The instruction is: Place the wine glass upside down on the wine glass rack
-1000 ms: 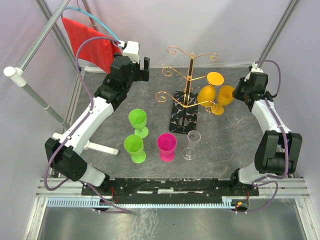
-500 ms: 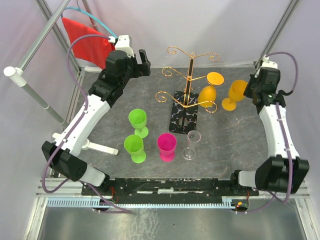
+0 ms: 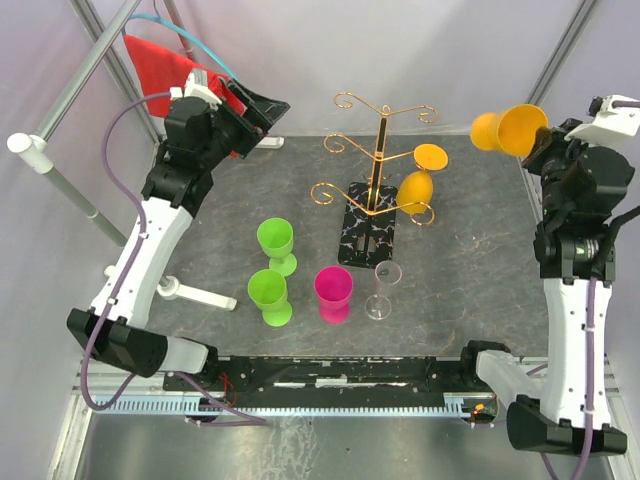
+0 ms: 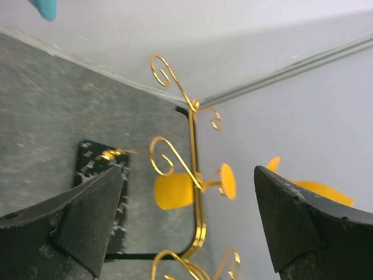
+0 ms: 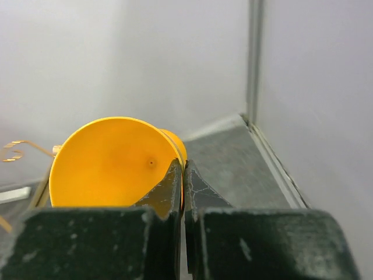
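Between the left fingers [image 3: 264, 110]: nothing; they stand spread wide, raised well left of the rack.
Between both arms: the wine glass rack [image 3: 379, 150], with one orange glass [image 3: 414, 187] hanging inverted on it.
At the right fingers [image 5: 182, 172]: clamped on the rim of the wine glass [image 3: 508, 128], aloft on its side.
Left to do: invert it and hang it.

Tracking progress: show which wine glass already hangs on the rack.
The orange wine glass hanging bowl-down on the gold rack. The other orange glass is in the right gripper; green glasses, pink glass and clear glass stand on the table.
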`<state>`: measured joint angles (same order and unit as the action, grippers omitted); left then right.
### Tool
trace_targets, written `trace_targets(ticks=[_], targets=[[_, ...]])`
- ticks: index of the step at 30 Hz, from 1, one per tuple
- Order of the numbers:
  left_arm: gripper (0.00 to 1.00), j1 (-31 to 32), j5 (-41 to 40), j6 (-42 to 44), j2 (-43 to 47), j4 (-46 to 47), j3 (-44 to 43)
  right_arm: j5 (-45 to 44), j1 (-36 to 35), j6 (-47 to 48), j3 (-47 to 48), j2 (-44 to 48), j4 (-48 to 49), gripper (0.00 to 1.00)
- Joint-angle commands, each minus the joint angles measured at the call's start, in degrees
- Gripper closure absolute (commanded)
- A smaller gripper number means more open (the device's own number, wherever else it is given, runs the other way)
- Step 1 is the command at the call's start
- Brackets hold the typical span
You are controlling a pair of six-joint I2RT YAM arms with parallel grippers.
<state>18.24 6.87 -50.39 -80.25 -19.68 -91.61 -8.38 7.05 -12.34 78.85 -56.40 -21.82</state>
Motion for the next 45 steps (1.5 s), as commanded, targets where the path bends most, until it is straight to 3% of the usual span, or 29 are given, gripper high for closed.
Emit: trace_targets(ticks=[1, 11, 18, 25, 30, 35, 45], targets=[[0.01, -1.9, 9.5, -15.1, 5.5, 8.4, 5.2, 5.3, -4.8, -1.6, 2.5, 1.8, 9.2, 0.99], [0.01, -5.0, 13.5, -28.8, 10.5, 16.1, 13.4, -4.3, -26.5, 7.8, 1.4, -3.0, 20.8, 0.99], [0.01, -7.3, 13.5, -36.9, 12.3, 19.1, 19.2, -14.9, -44.1, 21.9, -1.3, -8.6, 36.5, 0.99], [0.01, -7.9, 9.7, -49.9, 16.8, 25.2, 28.8, -15.2, -51.1, 26.4, -4.2, -12.7, 47.3, 0.99], [0.0, -7.9, 9.5, -53.9, 17.2, 27.1, 30.9, -14.6, -56.6, 29.5, -4.6, -16.9, 51.9, 0.99], [0.06, -8.0, 6.5, -58.7, 19.1, 29.0, 34.6, -18.1, -62.2, 34.3, -5.3, -20.8, 57.5, 0.99], [0.14, -8.1, 5.4, -59.8, 21.3, 29.0, 36.3, -19.1, -66.1, 35.4, -6.1, -24.2, 61.9, 0.99]])
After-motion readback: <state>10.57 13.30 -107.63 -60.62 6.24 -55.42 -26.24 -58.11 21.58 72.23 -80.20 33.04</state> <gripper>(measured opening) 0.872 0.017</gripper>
